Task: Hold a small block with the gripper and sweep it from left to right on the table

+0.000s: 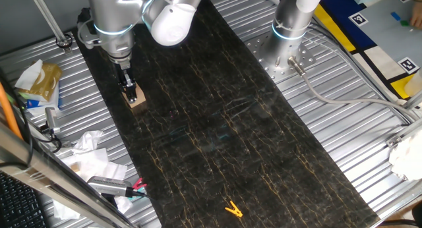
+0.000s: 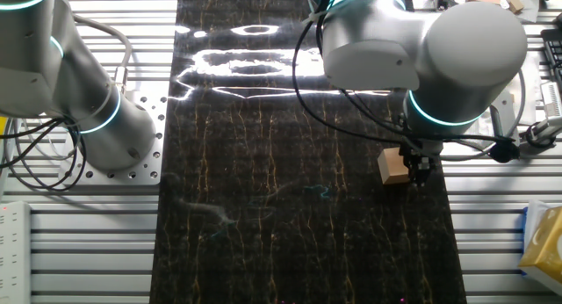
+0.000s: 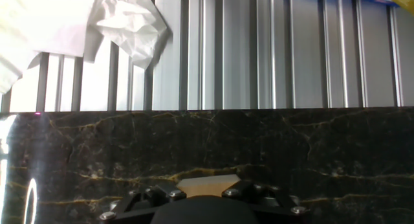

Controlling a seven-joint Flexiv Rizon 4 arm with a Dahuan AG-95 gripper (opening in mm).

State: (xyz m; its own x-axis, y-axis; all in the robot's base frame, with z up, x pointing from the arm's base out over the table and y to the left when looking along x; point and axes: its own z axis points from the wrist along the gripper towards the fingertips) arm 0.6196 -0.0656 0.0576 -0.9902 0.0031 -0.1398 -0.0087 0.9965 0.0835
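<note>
**Block held at the table's edge**

In one fixed view, crumpled paper [image 1: 89, 149] lies on the ribbed metal at lower left. Right of it, in the upper left of the frame, the gripper [image 1: 128, 88] points down with its fingers closed on the small block [image 1: 136, 96], which sits on the black table [image 1: 217, 122] near its left edge. A yellow clip [image 1: 233, 209] lies at bottom centre. A second arm's base [image 1: 285, 53] stands on the ribbed metal at upper right. In the hand view the block [image 3: 206, 183] shows between the fingers at bottom centre
</note>
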